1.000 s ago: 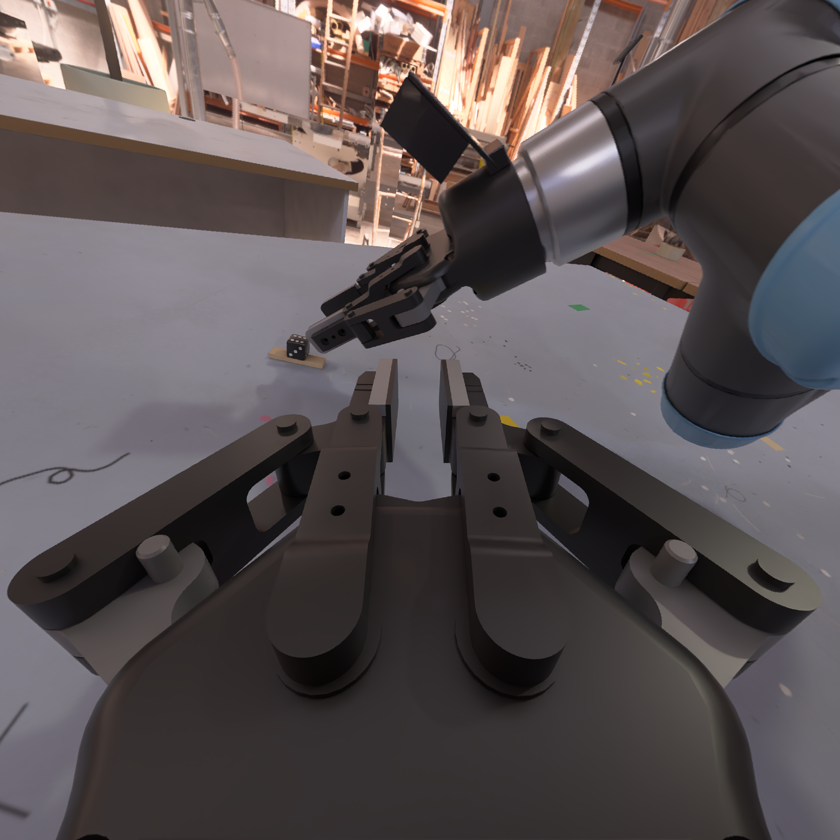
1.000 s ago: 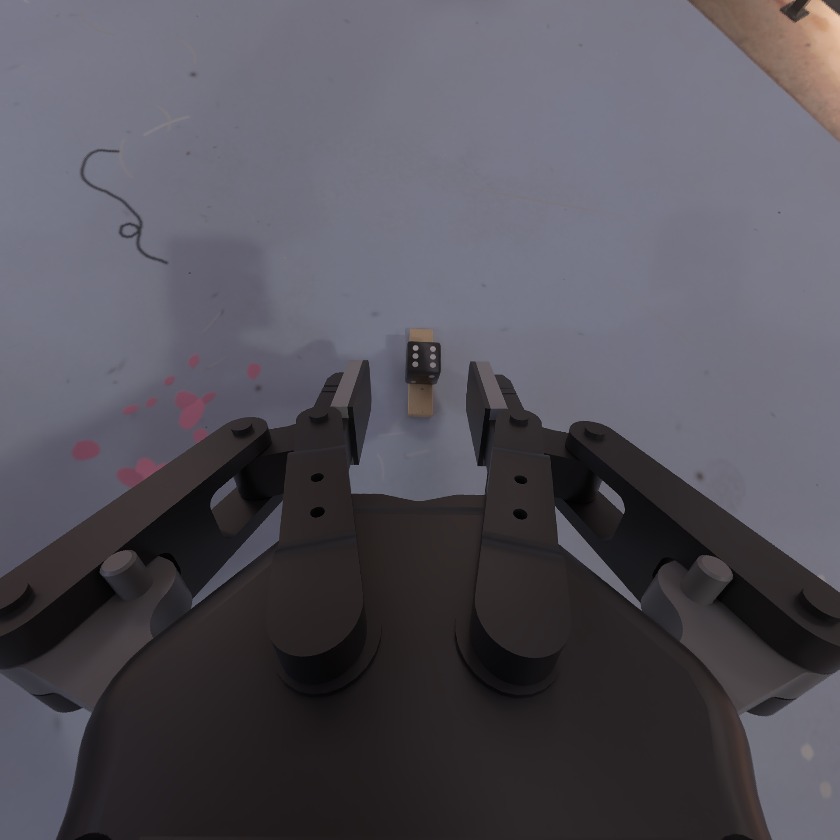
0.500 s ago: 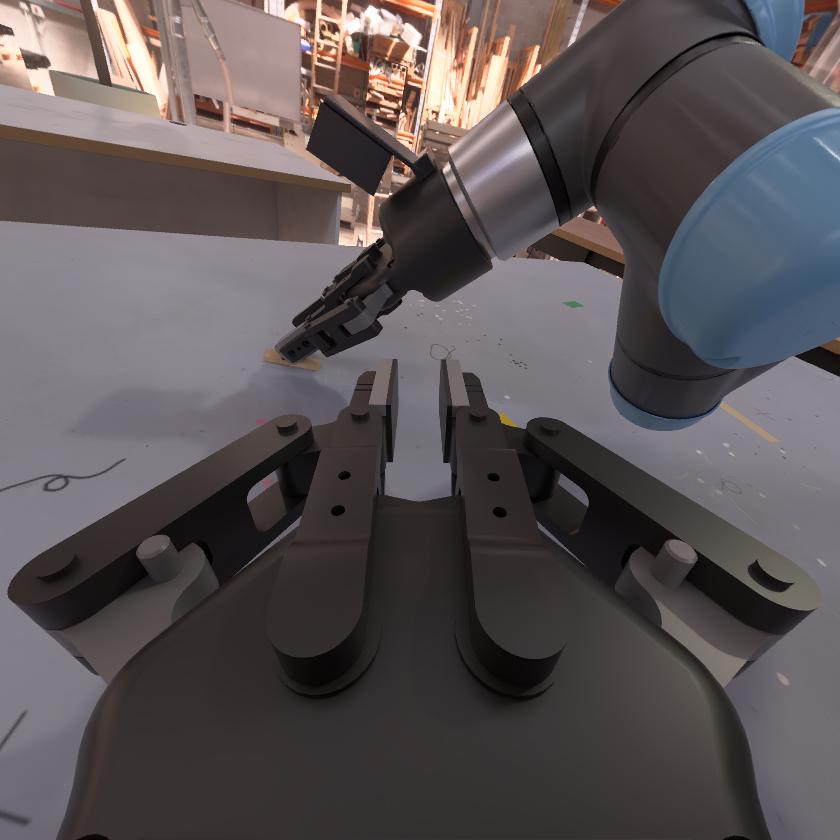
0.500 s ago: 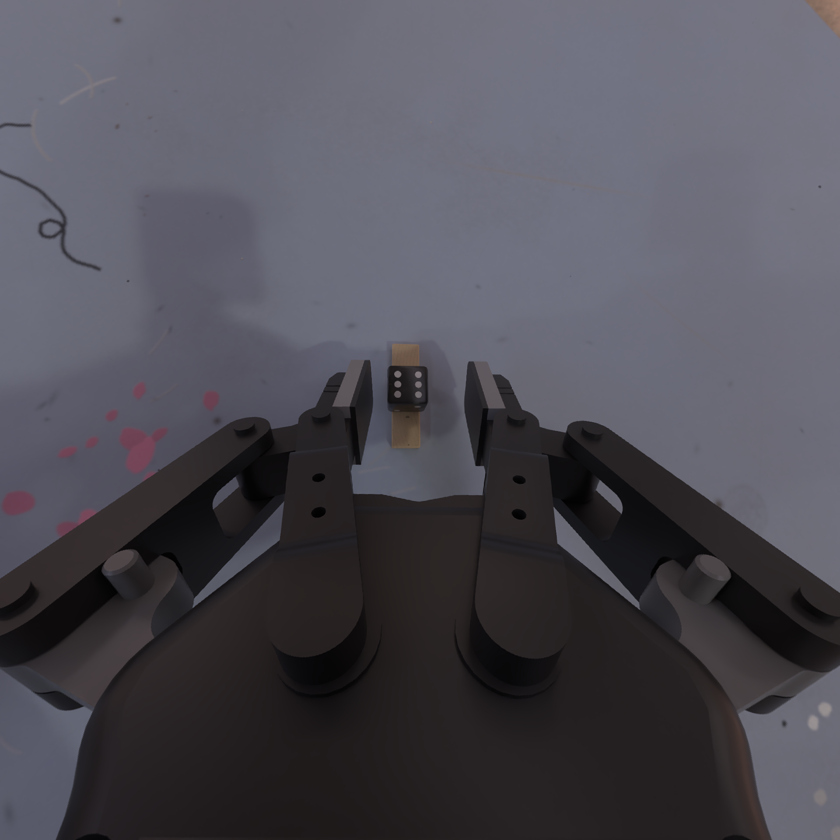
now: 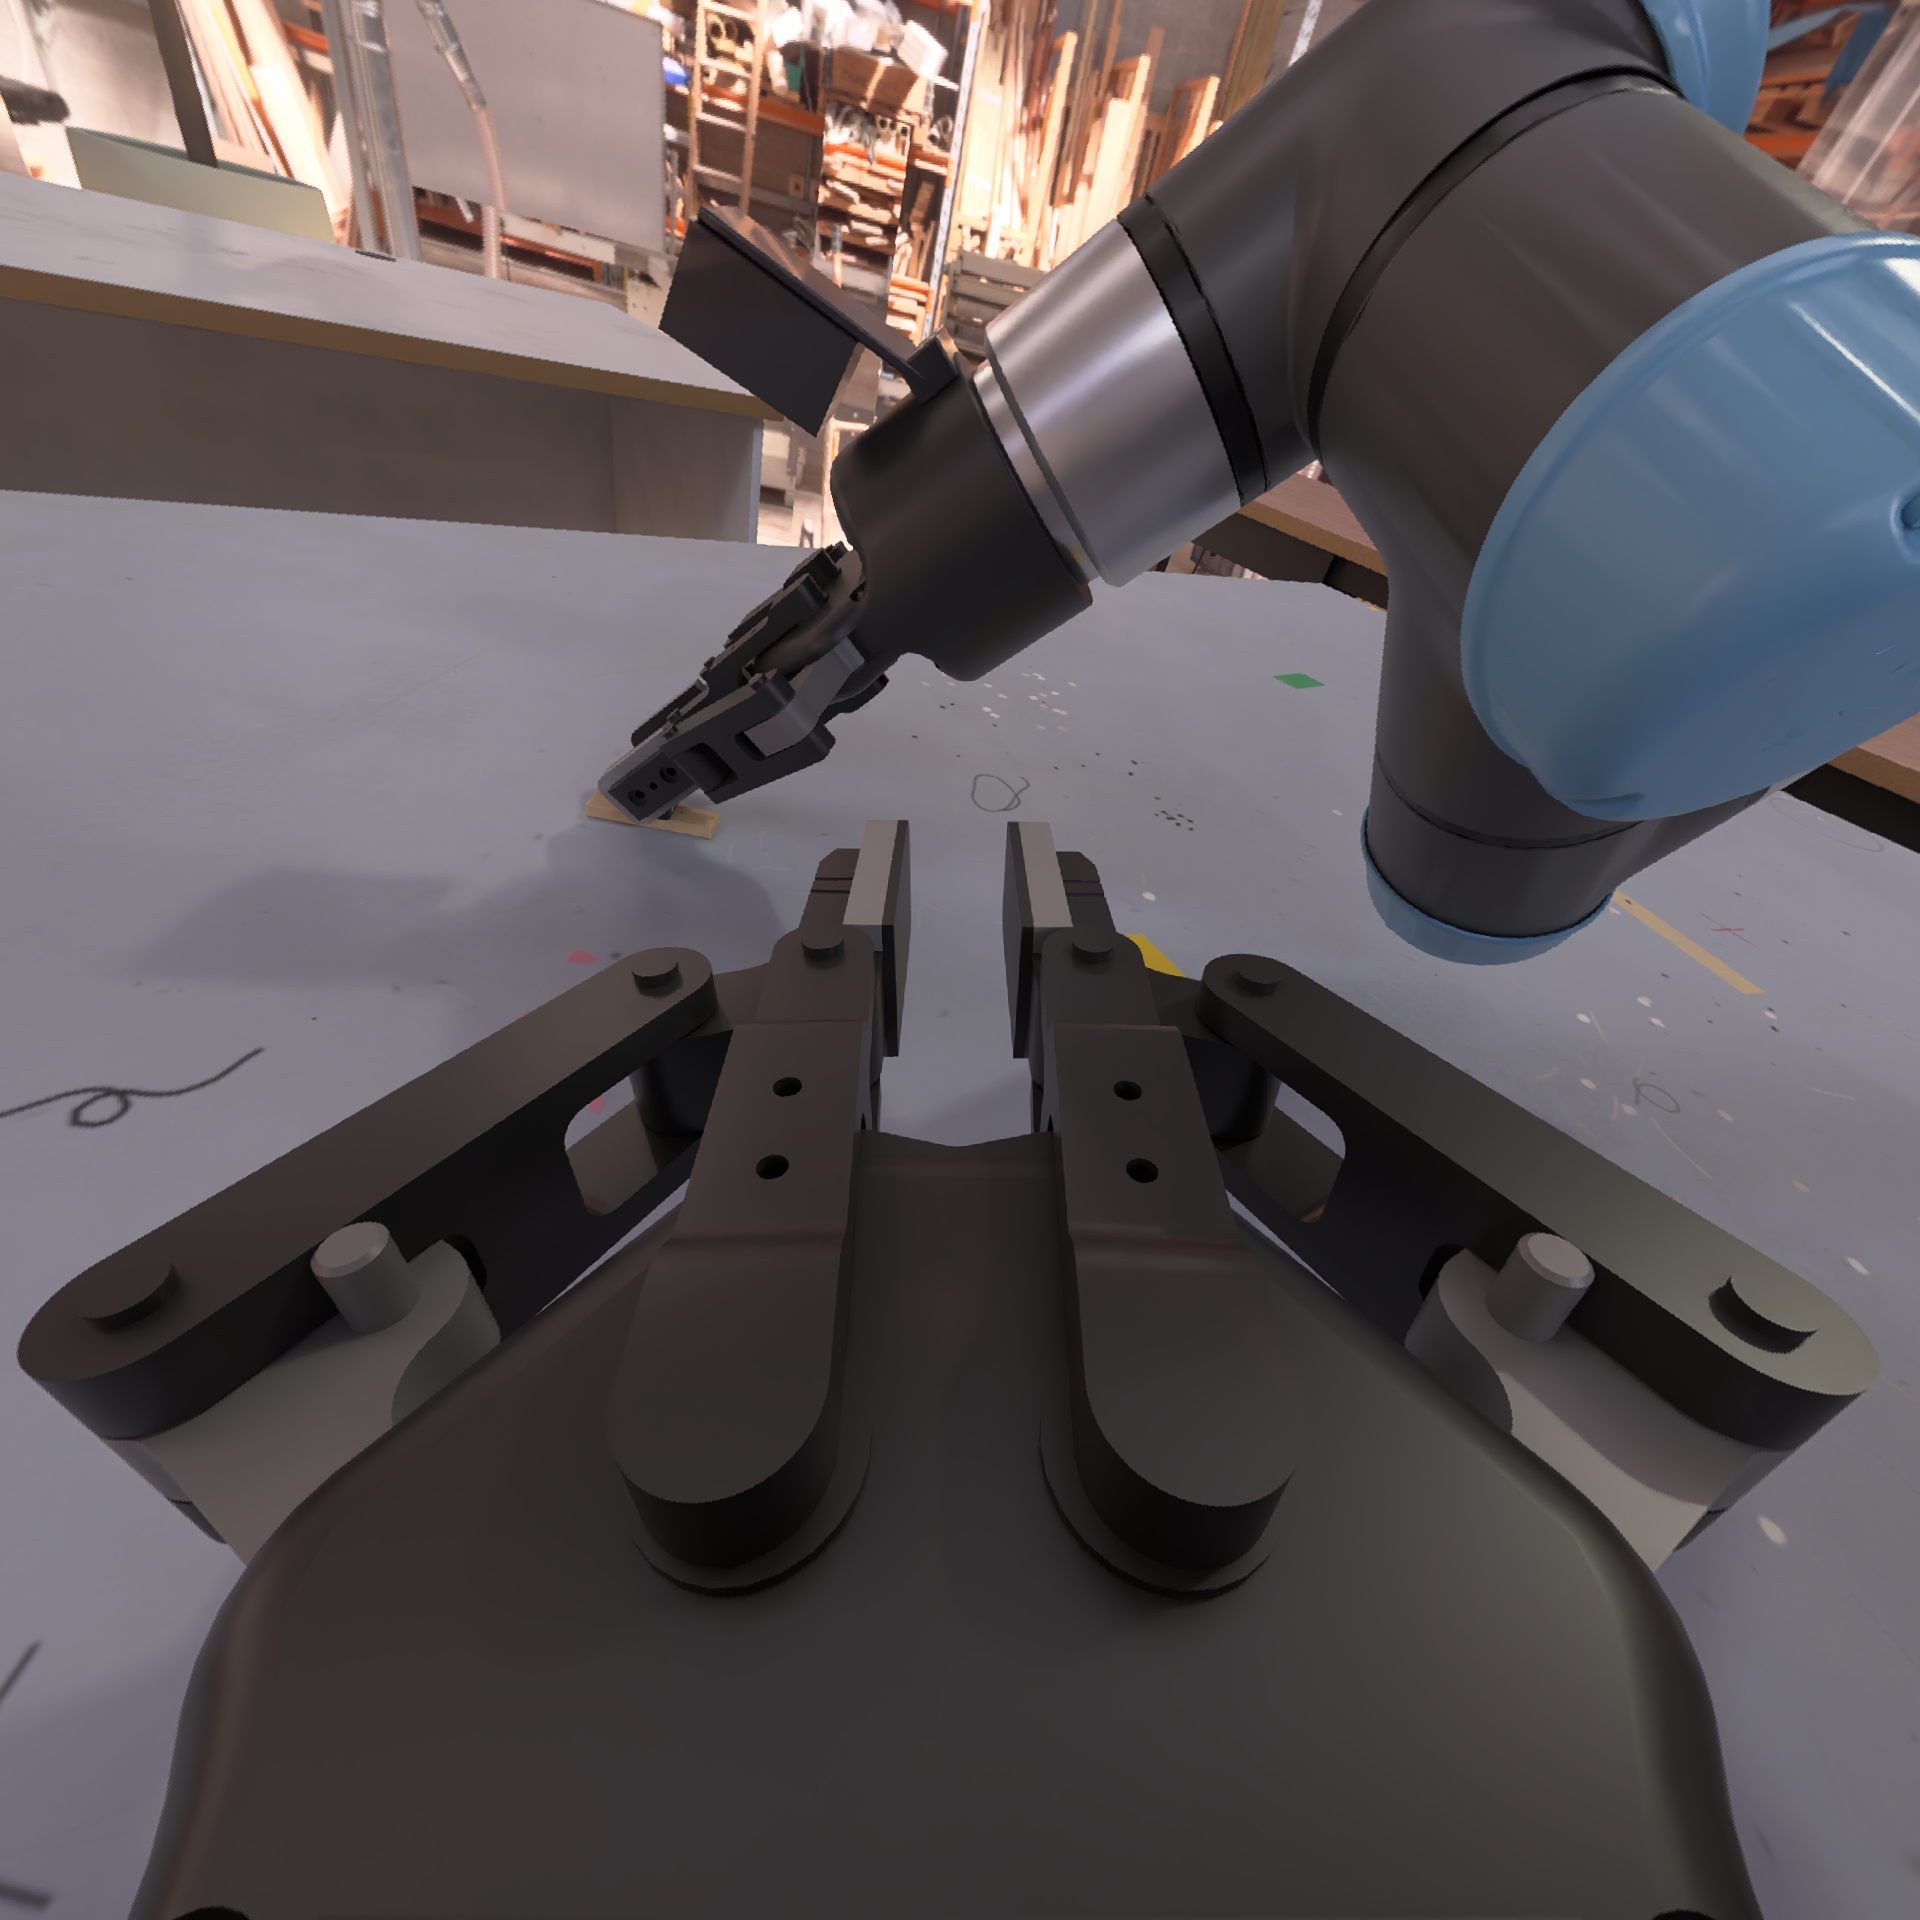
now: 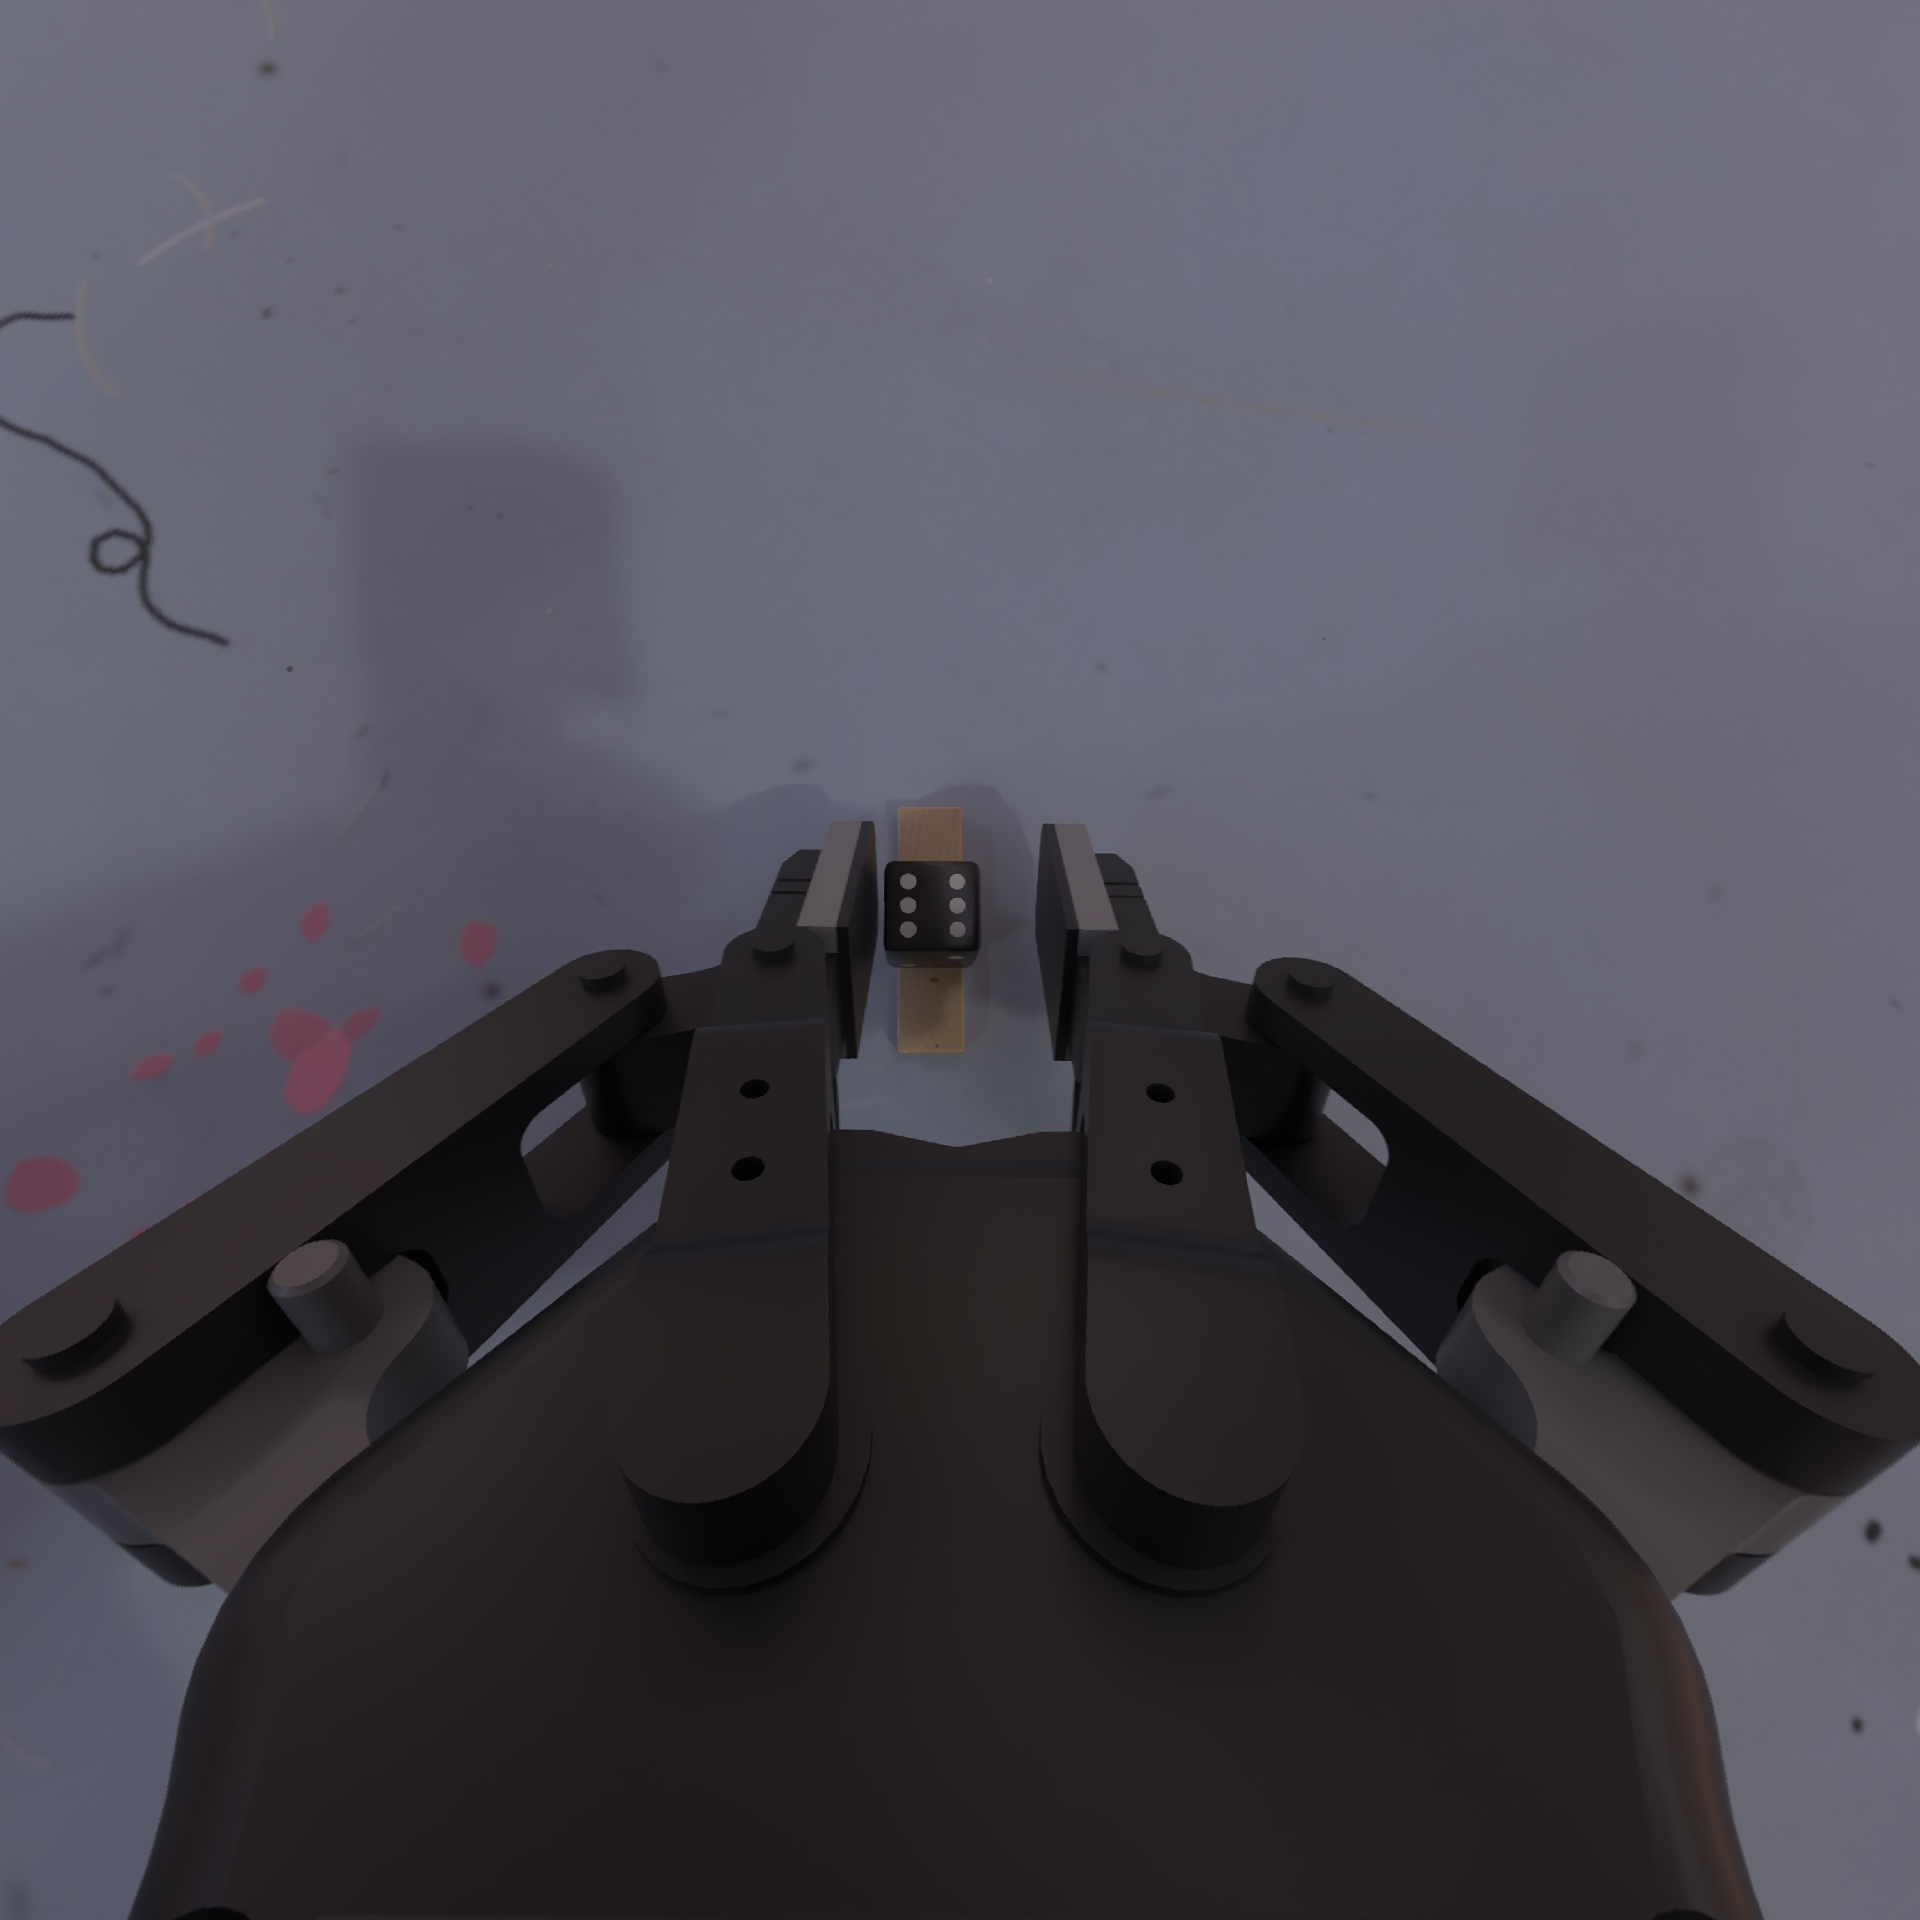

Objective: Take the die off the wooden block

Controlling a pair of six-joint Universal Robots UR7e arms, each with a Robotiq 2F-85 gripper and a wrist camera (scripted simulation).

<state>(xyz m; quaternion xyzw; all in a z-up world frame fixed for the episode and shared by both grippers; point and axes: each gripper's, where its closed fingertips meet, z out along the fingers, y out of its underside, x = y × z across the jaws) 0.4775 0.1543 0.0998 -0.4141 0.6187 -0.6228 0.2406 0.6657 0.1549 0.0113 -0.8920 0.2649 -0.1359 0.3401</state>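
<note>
Left wrist view: the left tool (image 5: 956,883) hovers over the grey counter (image 5: 312,727), its fingers parted by a narrow gap with nothing between them. At eleven o'clock, the right tool (image 5: 665,795) dips onto the wooden block (image 5: 681,821); its near finger hides the die.

Right wrist view: the black die (image 6: 932,905) shows plainly, six pips up, sitting on the far half of the wooden block. The right tool is released, one finger on either side of the die; the finger at nine o'clock lies just beside it, the other stands farther off. Pink spots (image 6: 312,1049) mark the counter at eight o'clock.
</note>
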